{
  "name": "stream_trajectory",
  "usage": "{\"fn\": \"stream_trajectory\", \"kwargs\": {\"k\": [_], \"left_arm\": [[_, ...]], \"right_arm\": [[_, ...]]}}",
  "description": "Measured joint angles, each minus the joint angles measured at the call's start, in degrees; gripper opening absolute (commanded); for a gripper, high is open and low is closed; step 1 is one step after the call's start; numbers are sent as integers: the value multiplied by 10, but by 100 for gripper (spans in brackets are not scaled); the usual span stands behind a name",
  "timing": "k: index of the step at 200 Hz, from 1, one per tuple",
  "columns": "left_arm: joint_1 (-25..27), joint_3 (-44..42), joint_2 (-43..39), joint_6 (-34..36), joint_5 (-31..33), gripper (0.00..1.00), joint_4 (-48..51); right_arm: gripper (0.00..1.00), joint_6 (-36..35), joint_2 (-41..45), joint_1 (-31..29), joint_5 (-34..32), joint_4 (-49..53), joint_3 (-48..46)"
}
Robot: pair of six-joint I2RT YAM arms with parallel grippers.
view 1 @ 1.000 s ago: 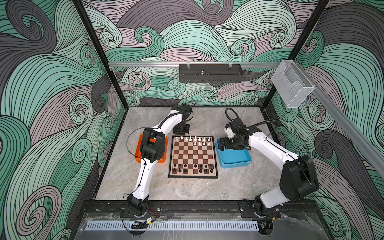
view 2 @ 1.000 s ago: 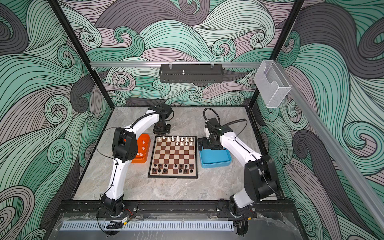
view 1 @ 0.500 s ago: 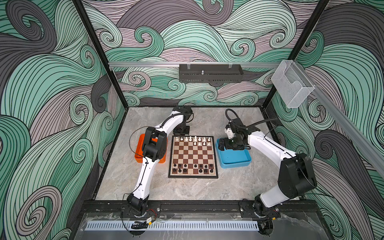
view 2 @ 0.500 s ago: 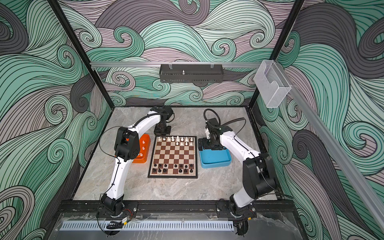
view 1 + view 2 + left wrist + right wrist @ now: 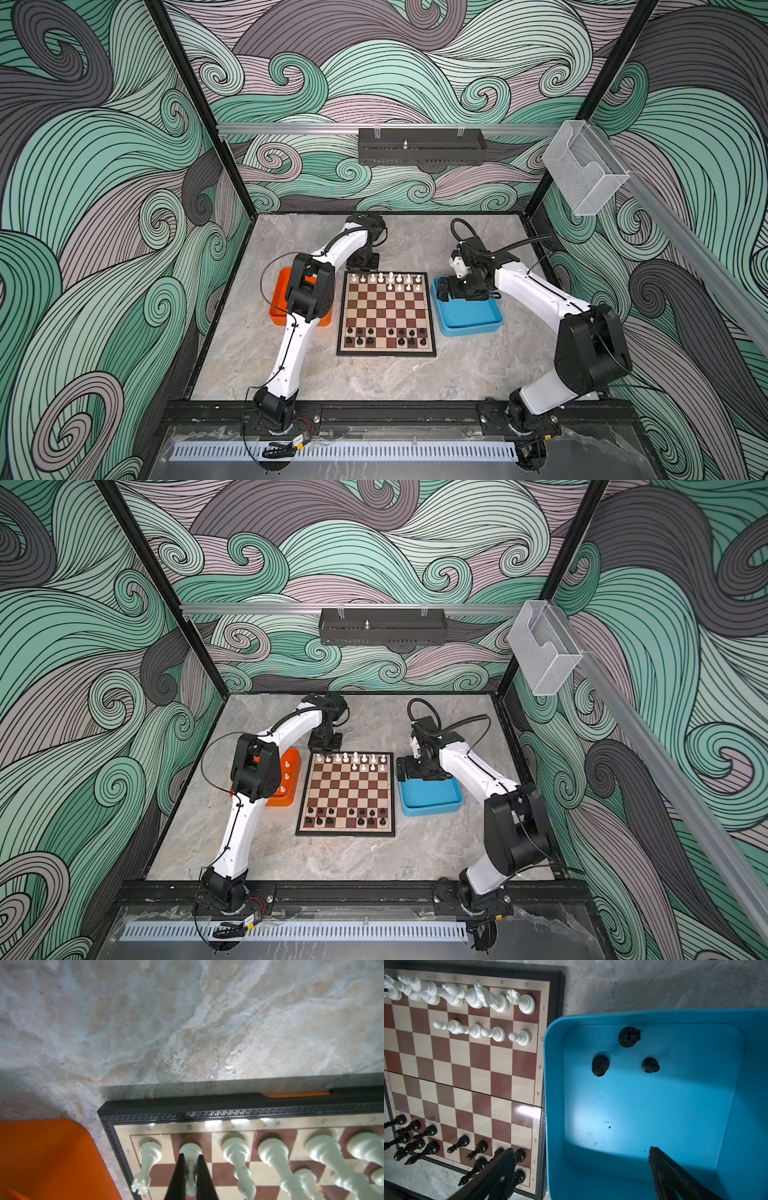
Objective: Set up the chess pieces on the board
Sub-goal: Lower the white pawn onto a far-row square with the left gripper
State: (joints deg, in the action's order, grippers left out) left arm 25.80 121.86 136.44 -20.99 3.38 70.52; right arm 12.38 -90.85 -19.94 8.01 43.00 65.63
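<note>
find board (image 5: 386, 316) flat on table (image 5: 374, 382), between orange tray (image 5: 275, 307) and blue tray (image 5: 469, 328). carries white men (image 5: 386, 282) on far rows, black men (image 5: 386, 336) on near rows. clenched with left gripper (image 5: 190, 1156): a white piece (image 5: 190, 1148) on the back row's second square from the corner. spread wide with right gripper (image 5: 580, 1150), straddling the blue tray's wall, grasping nothing. inside that tray, three black pieces (image 5: 629, 1036) upright.
</note>
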Motion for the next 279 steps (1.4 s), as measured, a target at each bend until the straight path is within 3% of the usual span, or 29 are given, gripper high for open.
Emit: {"fn": "stream_trajectory", "kwargs": {"k": [279], "left_arm": [[0,0,1,0,-2,12,0]], "right_arm": [[100,0,-2,3,0,0,0]]}}
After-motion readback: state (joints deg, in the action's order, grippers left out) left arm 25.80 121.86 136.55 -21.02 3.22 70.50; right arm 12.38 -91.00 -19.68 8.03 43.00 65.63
